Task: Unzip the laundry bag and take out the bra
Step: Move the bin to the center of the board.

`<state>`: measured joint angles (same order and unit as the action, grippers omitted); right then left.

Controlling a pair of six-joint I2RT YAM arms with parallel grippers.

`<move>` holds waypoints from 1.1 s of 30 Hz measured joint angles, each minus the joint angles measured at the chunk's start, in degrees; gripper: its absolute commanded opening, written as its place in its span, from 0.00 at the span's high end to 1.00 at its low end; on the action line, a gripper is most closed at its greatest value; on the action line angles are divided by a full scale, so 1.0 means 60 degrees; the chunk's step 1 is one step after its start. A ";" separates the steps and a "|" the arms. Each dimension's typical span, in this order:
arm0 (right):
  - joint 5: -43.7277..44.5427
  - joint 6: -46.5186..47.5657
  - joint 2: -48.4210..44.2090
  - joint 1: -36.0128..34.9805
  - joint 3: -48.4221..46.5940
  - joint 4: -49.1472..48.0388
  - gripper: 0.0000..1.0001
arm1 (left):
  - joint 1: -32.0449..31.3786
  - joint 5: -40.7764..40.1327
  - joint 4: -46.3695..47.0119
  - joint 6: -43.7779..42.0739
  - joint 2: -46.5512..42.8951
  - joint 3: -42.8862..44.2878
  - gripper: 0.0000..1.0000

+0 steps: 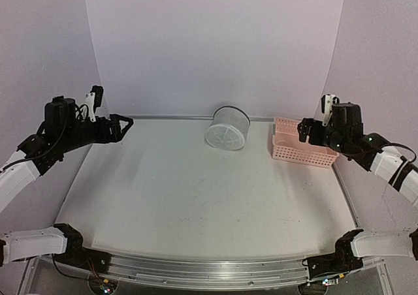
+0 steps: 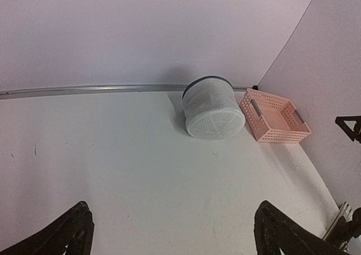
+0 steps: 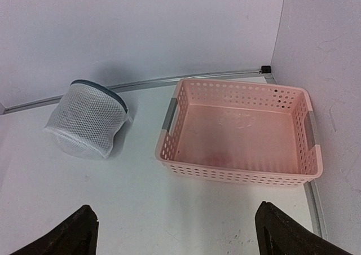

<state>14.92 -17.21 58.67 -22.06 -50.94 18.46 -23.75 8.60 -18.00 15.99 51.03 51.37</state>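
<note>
The laundry bag is a white mesh cylinder with a dark zipper rim. It lies on its side at the back middle of the table, its round ribbed face towards me. It also shows in the left wrist view and the right wrist view. The bra is not visible in any view. My left gripper is open and empty, raised over the table's far left and well apart from the bag; its fingers frame bare table. My right gripper is open and empty, held up near the basket.
An empty pink perforated plastic basket stands just right of the bag near the table's back right corner, also shown in the left wrist view and the right wrist view. White backdrop walls close the back and sides. A metal rail edges the front.
</note>
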 measured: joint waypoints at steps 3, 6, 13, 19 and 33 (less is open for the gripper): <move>0.0382 0.0127 0.0525 -0.0025 -0.0153 0.0171 0.02 | -0.0018 0.0051 -0.0007 -0.0182 -0.0055 0.0189 0.00; 0.0820 0.0219 0.1191 -0.0025 -0.0426 0.0288 0.03 | -0.0018 0.0051 -0.0022 -0.0284 -0.0193 0.0197 0.00; 0.1504 0.0299 0.3053 -0.0025 -0.1282 0.0503 0.10 | -0.0018 0.0040 -0.0036 -0.0466 -0.0229 0.0175 0.00; 0.1370 0.0441 0.4885 -0.0025 -0.2379 0.0714 0.13 | -0.0018 0.0051 -0.0040 -0.0528 -0.0233 0.0080 0.00; 0.0095 0.2656 0.8790 -0.0025 -0.6459 0.2572 0.13 | -0.0018 0.0033 -0.0131 -0.0707 -0.0437 -0.0087 0.00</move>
<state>15.49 -1.28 111.42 -22.22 -89.69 33.89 -23.86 8.80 -18.79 11.75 48.40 50.85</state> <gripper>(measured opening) 0.861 0.996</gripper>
